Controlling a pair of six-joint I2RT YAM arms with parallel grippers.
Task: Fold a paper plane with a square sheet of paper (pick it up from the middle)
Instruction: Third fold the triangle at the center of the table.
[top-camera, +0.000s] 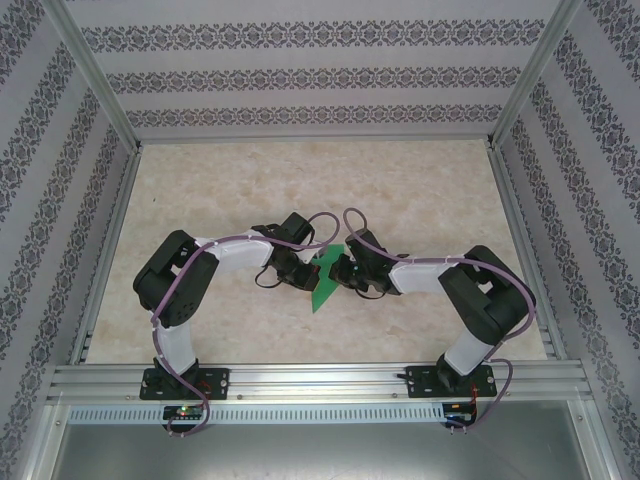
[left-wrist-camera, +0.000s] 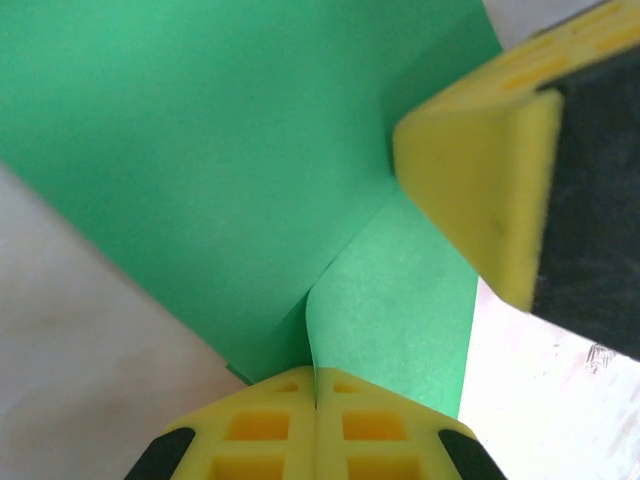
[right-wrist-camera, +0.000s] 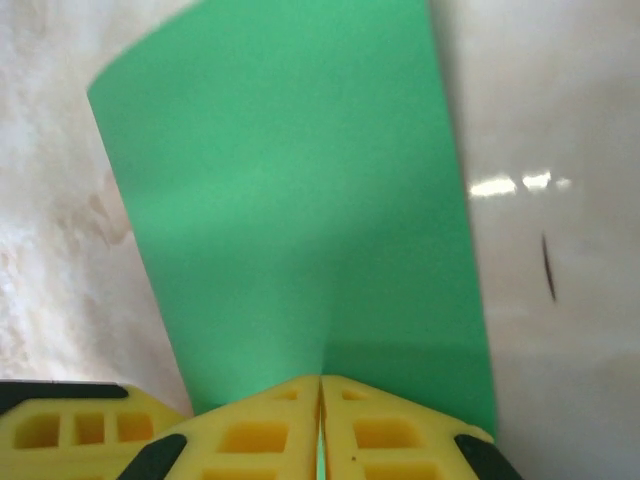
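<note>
A: L gripper (left-wrist-camera: 316, 400)?
B: Fingers pinched tight on the green paper sheet (top-camera: 325, 282), at its 9 o'clock side.
A: R gripper (right-wrist-camera: 320, 392)?
B: Shut but not gripping it, tips on or just over it at 3 o'clock. Sheet's creased, btwn both, approx middle of the table (top-camera: 400, 190).

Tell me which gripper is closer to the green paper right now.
Neither is closer: both are right at it. The left gripper is shut on a raised crease of the green paper, on its left side. The right gripper is shut with its tips on or just over the paper's right side, not gripping it.
</note>
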